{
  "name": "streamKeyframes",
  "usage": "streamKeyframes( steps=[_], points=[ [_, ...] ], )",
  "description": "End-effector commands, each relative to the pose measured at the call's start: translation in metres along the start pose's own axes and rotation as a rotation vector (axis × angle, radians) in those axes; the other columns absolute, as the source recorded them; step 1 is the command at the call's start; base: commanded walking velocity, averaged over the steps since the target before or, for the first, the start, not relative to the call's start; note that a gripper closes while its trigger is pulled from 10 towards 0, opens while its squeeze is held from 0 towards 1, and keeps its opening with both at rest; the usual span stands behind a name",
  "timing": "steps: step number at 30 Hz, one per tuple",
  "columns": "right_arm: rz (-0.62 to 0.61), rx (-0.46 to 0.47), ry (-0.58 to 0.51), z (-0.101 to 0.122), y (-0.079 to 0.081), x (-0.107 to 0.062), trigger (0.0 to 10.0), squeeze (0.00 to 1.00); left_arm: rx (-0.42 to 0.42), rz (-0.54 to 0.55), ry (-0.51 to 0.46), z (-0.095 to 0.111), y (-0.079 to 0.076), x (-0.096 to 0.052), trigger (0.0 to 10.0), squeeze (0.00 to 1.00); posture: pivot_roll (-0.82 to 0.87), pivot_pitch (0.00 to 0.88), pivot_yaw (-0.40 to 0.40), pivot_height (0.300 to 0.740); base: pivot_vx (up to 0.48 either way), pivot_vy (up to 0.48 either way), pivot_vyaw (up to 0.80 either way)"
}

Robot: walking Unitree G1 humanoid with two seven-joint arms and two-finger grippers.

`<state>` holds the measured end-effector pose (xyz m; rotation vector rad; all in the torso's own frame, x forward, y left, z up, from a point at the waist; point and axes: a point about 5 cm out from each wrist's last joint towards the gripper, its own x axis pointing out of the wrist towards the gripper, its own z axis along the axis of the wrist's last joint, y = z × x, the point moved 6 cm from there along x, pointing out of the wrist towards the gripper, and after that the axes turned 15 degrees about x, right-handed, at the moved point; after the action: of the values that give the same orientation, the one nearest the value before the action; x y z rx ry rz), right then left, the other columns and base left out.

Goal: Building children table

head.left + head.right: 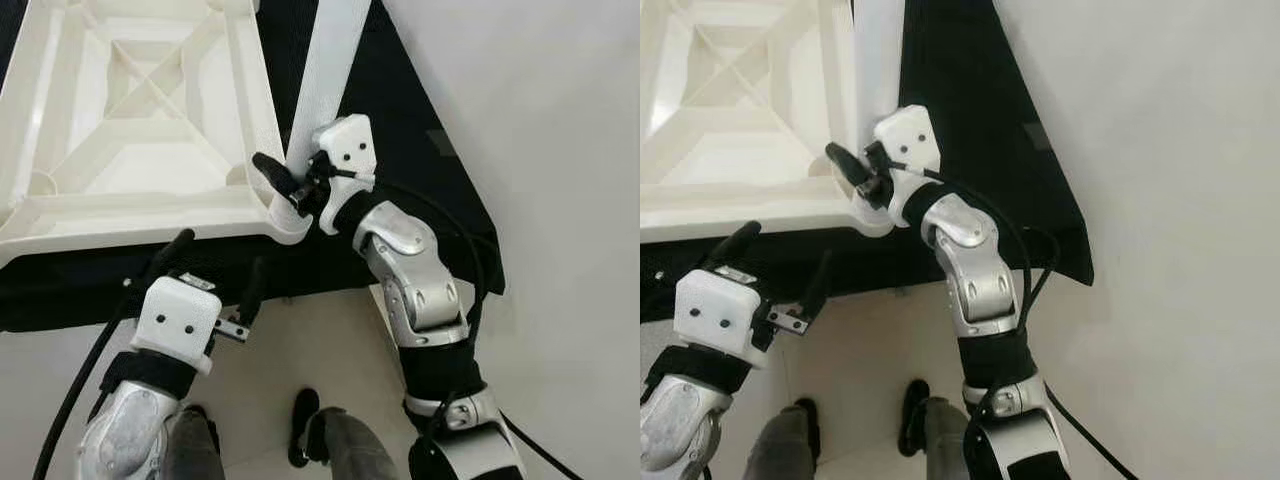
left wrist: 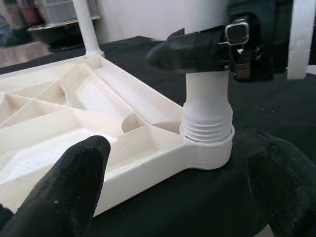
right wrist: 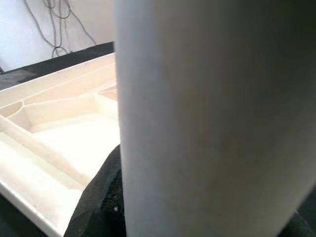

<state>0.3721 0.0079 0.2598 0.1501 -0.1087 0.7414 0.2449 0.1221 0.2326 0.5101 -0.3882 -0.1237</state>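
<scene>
Lower left of the head view: left gripper [image 1: 215, 270], fingers apart and holding nothing, hovers just short of the near edge of the upturned white tabletop [image 1: 130, 215], which lies on a dark mat [image 1: 420, 150] across the upper left. At frame centre the right gripper [image 1: 290, 185] is clamped on the white table leg [image 1: 330, 70] just above the corner socket [image 2: 207, 148], threads partly exposed. Judgement: rigid, light, smooth moulded plastic, so likely slippery; grip the leg low near the socket and brace the tabletop rim against turning.
</scene>
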Motion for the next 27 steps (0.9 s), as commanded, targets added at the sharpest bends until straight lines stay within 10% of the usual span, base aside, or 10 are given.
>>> streamKeyframes(
  steps=[1,3,4,10,11,22,23,24,25,27],
  points=[
    [-0.099,0.096,0.295,-0.082,-0.012,-0.005,10.0,0.00,-0.013,-0.010,0.013,-0.004,-0.003,-0.001,10.0,0.00,0.20,0.362,-0.215,0.740,0.000,0.000,0.00],
    [-0.112,0.098,0.287,-0.078,-0.013,-0.005,10.0,0.00,-0.013,-0.010,0.013,-0.004,-0.003,-0.001,10.0,0.00,0.20,0.362,-0.215,0.740,0.000,0.000,0.00],
    [-0.098,0.115,0.269,-0.072,-0.013,-0.004,10.0,1.00,-0.015,-0.011,0.012,-0.004,-0.004,-0.001,10.0,0.00,0.20,0.361,-0.215,0.740,0.000,0.000,0.00],
    [0.378,0.113,0.117,-0.018,0.024,0.001,10.0,0.69,-0.021,-0.011,0.009,-0.003,-0.006,0.000,10.0,0.00,0.21,0.359,-0.222,0.740,0.000,0.000,0.00],
    [0.488,0.106,0.117,-0.012,0.031,-0.004,10.0,0.00,-0.021,-0.009,0.010,-0.003,-0.005,-0.001,10.0,0.00,0.21,0.360,-0.225,0.740,0.000,0.000,0.00],
    [0.829,-0.031,0.150,0.020,0.039,0.003,10.0,0.00,-0.025,-0.013,-0.006,-0.001,-0.007,0.003,10.0,0.00,0.22,0.351,-0.227,0.740,0.000,0.000,0.00],
    [0.852,-0.040,0.155,0.023,0.039,0.004,5.2,0.00,-0.024,-0.014,-0.006,-0.001,-0.007,0.003,10.0,0.00,0.23,0.351,-0.227,0.740,0.000,0.000,0.00],
    [0.852,-0.040,0.155,0.023,0.039,0.004,5.2,0.00,-0.024,-0.014,-0.006,-0.001,-0.007,0.003,10.0,0.00,0.23,0.351,-0.227,0.740,0.000,0.000,0.00],
    [0.897,-0.044,0.172,0.025,0.040,0.002,0.0,0.00,-0.024,-0.012,-0.005,-0.001,-0.007,0.002,10.0,0.00,0.23,0.351,-0.227,0.740,0.000,0.000,0.00],
    [0.934,-0.043,0.189,0.026,0.040,0.000,0.0,0.00,-0.023,-0.012,-0.005,-0.001,-0.007,0.002,10.0,0.00,0.23,0.351,-0.227,0.740,0.000,0.000,0.00]
  ],
)
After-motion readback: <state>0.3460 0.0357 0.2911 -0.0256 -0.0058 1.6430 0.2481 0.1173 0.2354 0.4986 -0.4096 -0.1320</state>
